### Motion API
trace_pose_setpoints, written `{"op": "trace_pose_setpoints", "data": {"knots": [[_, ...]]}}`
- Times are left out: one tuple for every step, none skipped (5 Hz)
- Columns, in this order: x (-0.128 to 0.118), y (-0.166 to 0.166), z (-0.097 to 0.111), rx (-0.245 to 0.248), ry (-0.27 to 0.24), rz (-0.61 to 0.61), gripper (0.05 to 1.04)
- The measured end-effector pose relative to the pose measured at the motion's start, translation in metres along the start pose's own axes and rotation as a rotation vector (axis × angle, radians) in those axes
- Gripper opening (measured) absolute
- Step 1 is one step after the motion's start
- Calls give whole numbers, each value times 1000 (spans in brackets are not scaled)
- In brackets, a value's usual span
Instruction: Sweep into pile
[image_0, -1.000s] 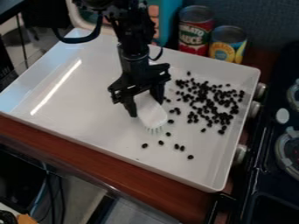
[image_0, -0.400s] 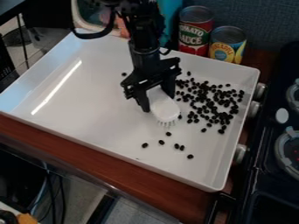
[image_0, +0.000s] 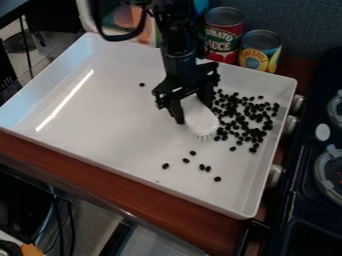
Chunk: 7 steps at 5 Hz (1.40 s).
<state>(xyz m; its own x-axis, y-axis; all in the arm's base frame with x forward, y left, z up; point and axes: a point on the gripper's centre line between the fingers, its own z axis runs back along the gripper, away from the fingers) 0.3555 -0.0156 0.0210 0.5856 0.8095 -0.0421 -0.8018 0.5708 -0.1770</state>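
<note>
- The tool (image_0: 193, 106), pinching a white brush (image_0: 202, 123), has moved closer to the clustered black beans (image_0: 246, 131).
- Its grip hides the brush's upper end.

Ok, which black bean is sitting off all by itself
The bean left of the gripper in the picture; the others I can see all lie nearer to neighbours.

Moderate light brightens the white tray (image_0: 120, 125), with a narrow streak of glare (image_0: 65, 100) slanting across its left part, while shadow darkens the space below the wooden counter (image_0: 143, 200).
</note>
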Motion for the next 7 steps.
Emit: {"op": "trace_pose_setpoints", "data": {"knots": [[-4, -10, -1, -10, 12, -2, 732], [-9, -21, -1, -19, 25, -7, 732], [-11, -28, 0, -30, 44, -5, 732], [-11, -33, 4, -43, 54, -3, 732], [-13, -32, 17, -64, 65, -5, 732], [-13, -21, 55, -117, 45, 3, 732], [-25, 0, 71, -110, 35, -26, 732]]}}
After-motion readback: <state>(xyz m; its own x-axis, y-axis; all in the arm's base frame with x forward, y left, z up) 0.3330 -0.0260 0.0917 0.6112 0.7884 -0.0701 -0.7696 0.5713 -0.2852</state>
